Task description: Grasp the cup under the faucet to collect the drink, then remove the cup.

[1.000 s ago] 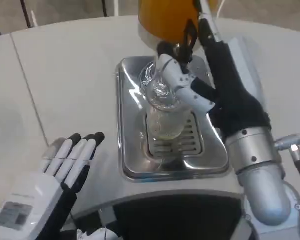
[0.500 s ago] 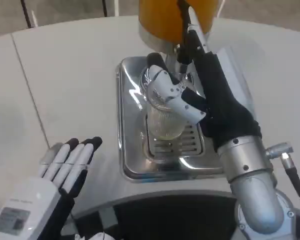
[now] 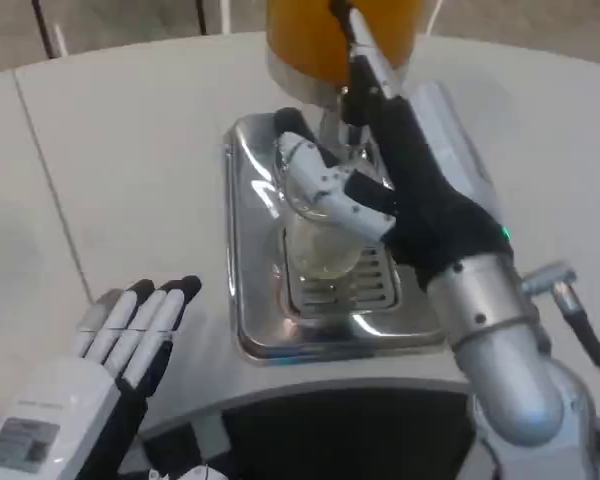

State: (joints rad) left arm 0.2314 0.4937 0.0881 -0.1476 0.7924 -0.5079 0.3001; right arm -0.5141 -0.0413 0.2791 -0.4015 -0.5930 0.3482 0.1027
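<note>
A clear glass cup (image 3: 321, 240) stands on the slotted grille of a steel drip tray (image 3: 250, 250), just below the faucet (image 3: 345, 110) of an orange drink dispenser (image 3: 330, 35). My right hand (image 3: 380, 190) reaches in from the right and its white fingers (image 3: 325, 185) are spread open at the faucet, above the cup. A little pale liquid lies in the bottom of the cup. My left hand (image 3: 110, 360) is held above the table at the lower left, fingers straight, holding nothing.
The white table (image 3: 130, 150) stretches left and behind the tray. A dark cut-out edge (image 3: 320, 430) runs along the table's near side. A black cable (image 3: 580, 330) hangs by my right forearm.
My right hand has slid left and farther over the cup, its fingers still spread. The whole picture has shifted slightly, so the camera moved. The left hand has stayed put.
</note>
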